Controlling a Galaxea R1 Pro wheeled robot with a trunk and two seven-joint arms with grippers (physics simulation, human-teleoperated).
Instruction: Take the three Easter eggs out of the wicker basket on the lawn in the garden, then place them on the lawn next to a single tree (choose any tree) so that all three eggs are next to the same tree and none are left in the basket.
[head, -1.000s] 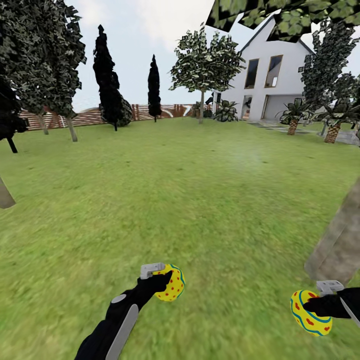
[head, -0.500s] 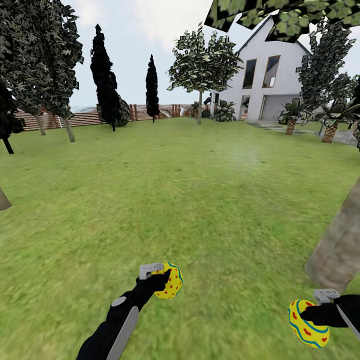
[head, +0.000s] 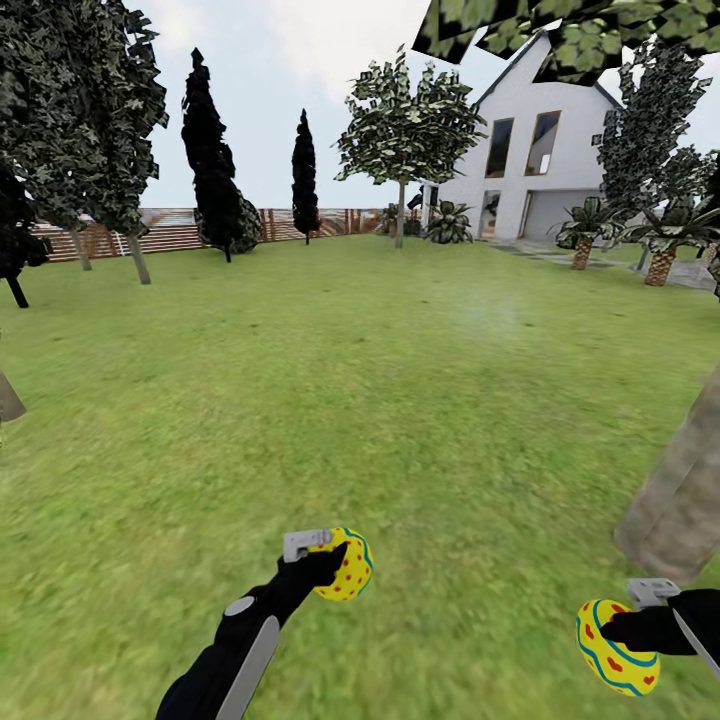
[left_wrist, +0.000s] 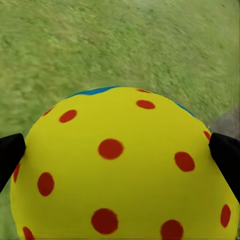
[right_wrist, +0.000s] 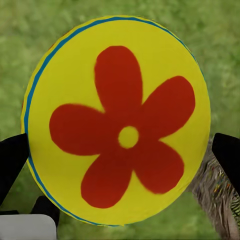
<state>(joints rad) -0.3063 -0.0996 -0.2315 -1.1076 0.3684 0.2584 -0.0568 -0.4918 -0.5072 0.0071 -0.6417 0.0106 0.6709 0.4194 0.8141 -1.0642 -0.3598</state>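
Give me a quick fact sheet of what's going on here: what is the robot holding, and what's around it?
Setting: lawn, white house and fence beyond
Left end effector: holds a yellow egg with red dots
Right end effector: holds a yellow egg with a red flower mark
Nearest tree: thick grey-brown trunk, just ahead of the right arm
Eggs on grass: none seen

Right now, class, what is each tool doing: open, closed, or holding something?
Left tool: closed on a red-dotted Easter egg.
Right tool: closed on a second Easter egg, with a red flower mark.
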